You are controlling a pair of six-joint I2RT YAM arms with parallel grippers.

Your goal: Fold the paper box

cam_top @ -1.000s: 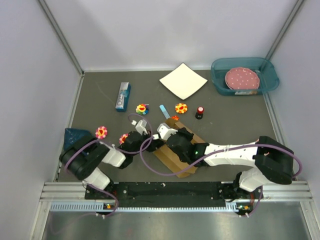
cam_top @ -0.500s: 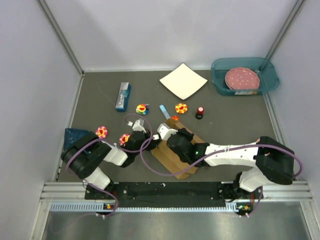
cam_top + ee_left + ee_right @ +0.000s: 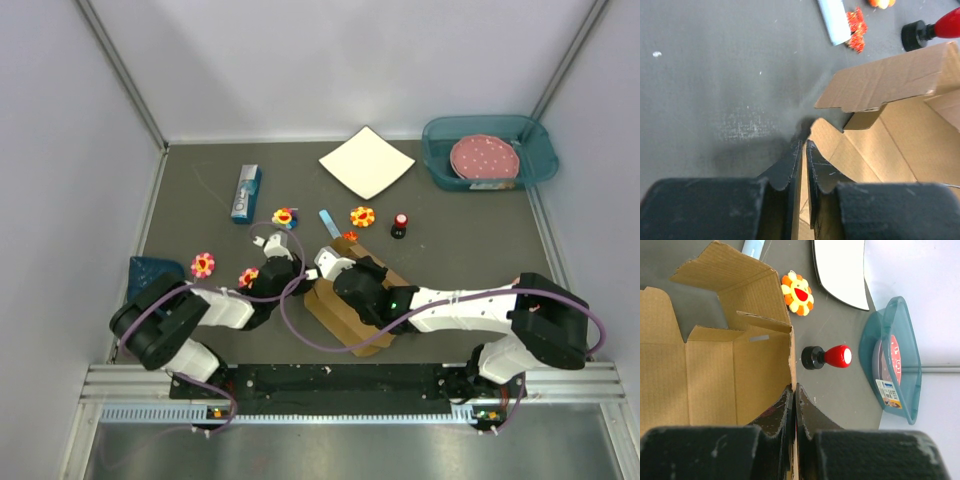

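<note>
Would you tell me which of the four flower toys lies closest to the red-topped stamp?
The flower toy directly left of the stamp, with only a small gap between them. The other three flowers all lie farther left, well away from it.

Your left arm is lying low over the table, its elbow folded back toward the left edge and its white forearm pointing right toward the middle. Its black two-finger left gripper (image 3: 297, 283) (image 3: 803, 150) is sitting with the jaws nearly together, holding nothing, the fingertips just beside a flap of the brown cardboard paper box (image 3: 345, 325). Your right arm is bending at the far right, and its white forearm is running left across the centre, with the wrist angled toward the other arm. Its black two-finger right gripper (image 3: 325, 266) (image 3: 793, 392) is clamping shut on a thin upright wall of the same box. The two grippers are sitting close to each other.
</note>
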